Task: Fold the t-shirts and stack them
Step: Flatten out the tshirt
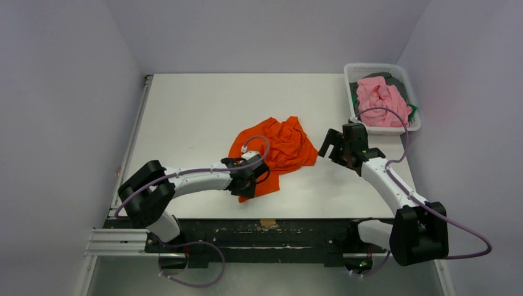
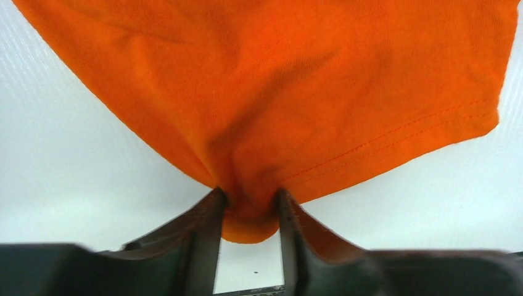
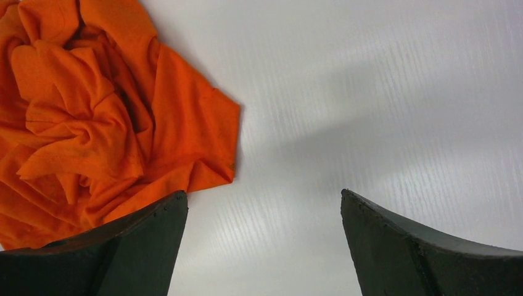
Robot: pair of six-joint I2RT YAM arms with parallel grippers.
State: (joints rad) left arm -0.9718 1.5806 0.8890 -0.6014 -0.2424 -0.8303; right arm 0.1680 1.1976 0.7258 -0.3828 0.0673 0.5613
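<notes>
Your left jaws pinch the orange shirt [image 2: 290, 92] at its hem; right jaws gape empty. It's limp and light, so grab another hem corner

Two arms stretched forward, elbows low.
Left fingers [image 2: 206, 237] clamp a fold of orange t-shirt [image 2: 277, 92]; right fingers [image 3: 139, 250] gape wide.
</notes>
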